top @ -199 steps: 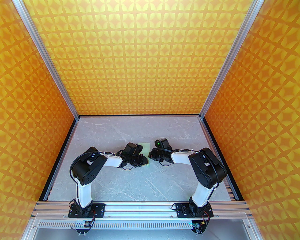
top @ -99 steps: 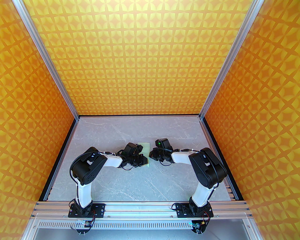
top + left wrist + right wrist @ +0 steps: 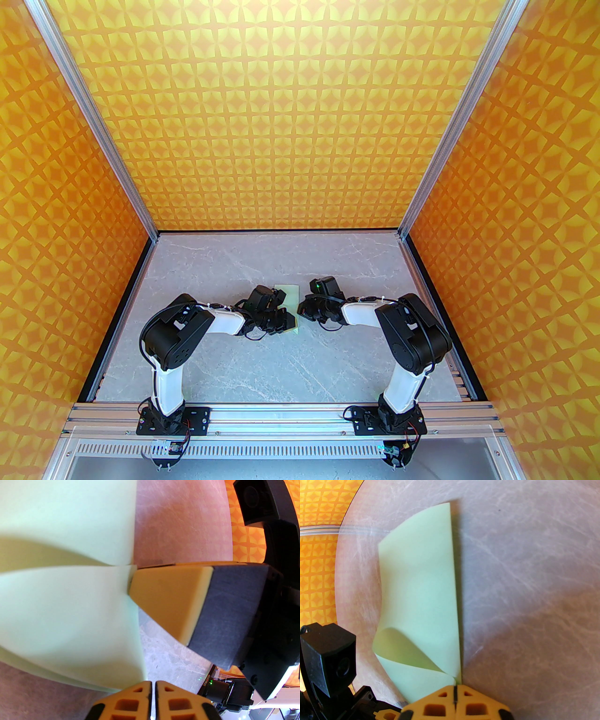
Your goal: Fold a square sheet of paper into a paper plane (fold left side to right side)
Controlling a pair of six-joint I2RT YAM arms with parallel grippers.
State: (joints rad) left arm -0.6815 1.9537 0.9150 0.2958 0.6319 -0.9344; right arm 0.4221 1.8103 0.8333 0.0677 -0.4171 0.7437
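Note:
The square sheet of paper (image 3: 289,295) is pale mint green and lies mid-table, its left side curled over toward its right edge. In the right wrist view the sheet (image 3: 421,585) bulges open near its close end. My left gripper (image 3: 288,323) is over the sheet's near part. Its fingertips (image 3: 153,686) are shut, and the edge of the folded-over flap (image 3: 70,620) runs into them. My right gripper (image 3: 302,311) is shut (image 3: 454,688), its tip at the right edge where the layers meet. Its tan finger (image 3: 168,601) touches that spot.
The table (image 3: 243,365) is grey marble with patterned orange walls on three sides and an aluminium rail (image 3: 281,415) along the near edge. Both arms reach inward and nearly meet over the sheet.
The right arm has edged very slightly left. The sheet and the left gripper look the same.

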